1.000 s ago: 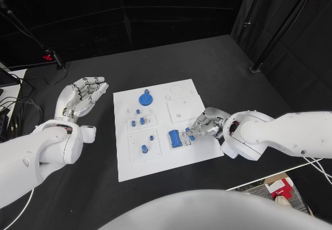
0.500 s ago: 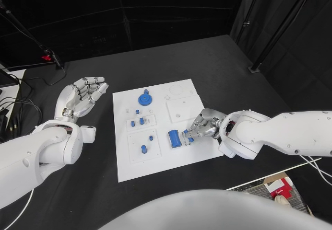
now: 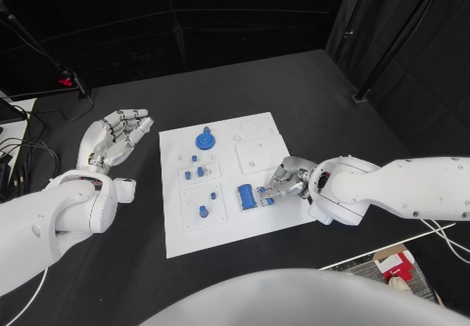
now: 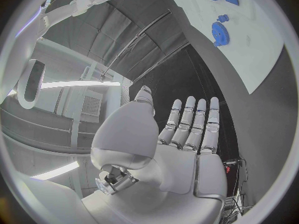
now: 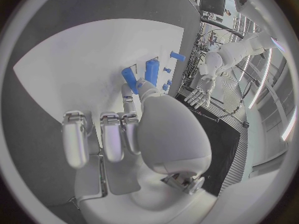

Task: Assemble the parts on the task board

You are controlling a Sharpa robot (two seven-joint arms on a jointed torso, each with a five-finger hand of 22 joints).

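Task board (image 3: 235,178): white plate sitting mid-table on the black table (image 3: 323,102), tilted a bit in the head view.
Parts: a blue gear (image 3: 206,140) near the far end, a few small blue pieces (image 3: 199,172) in the middle-left panel, another blue piece (image 3: 204,210) nearer the robot, and a long blue block (image 3: 247,196) at the near right.
Right hand (image 3: 283,180): down on the board's right side, fingertips right at a small blue part (image 3: 264,198) just beside the long block. Honestly can't tell if it's pinching that part or just touching it; the hand's own bulk covers the contact.
Right wrist view: thumb runs out toward the blue block (image 5: 129,79), other fingers curled short of it.
Left hand (image 3: 117,136): off the board on the left, palm facing inward, fingers straight and apart, holding nothing.
Other stuff: cables (image 3: 20,146) at the table's left edge, a box (image 3: 396,266) below the near right corner.
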